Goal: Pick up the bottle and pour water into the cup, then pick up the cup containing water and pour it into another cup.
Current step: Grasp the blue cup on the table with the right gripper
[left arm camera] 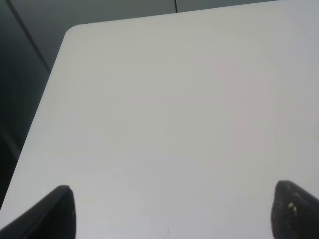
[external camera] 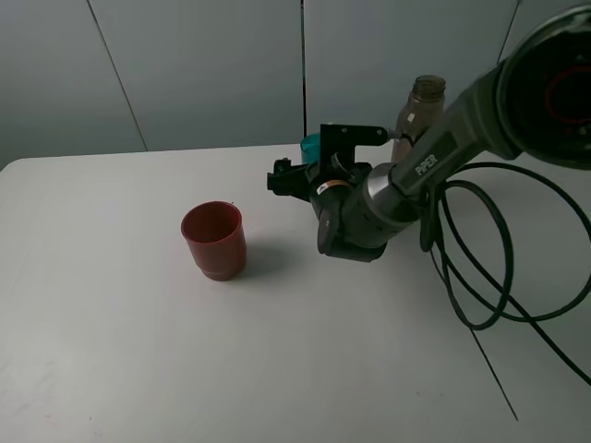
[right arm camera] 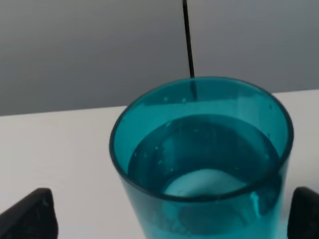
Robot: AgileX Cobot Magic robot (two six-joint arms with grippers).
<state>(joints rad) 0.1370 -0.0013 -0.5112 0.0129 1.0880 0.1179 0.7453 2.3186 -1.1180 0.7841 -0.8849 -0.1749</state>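
Teal see-through cup [right arm camera: 199, 164], part-filled with water, right gripper [right arm camera: 168, 214] splayed wide either side, PIPER printed on its arm [external camera: 427, 164].

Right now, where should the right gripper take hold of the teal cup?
Grip the teal cup across its straight side wall, below the rim, level from the side where the right gripper stands open around it. It holds water: keep it upright.
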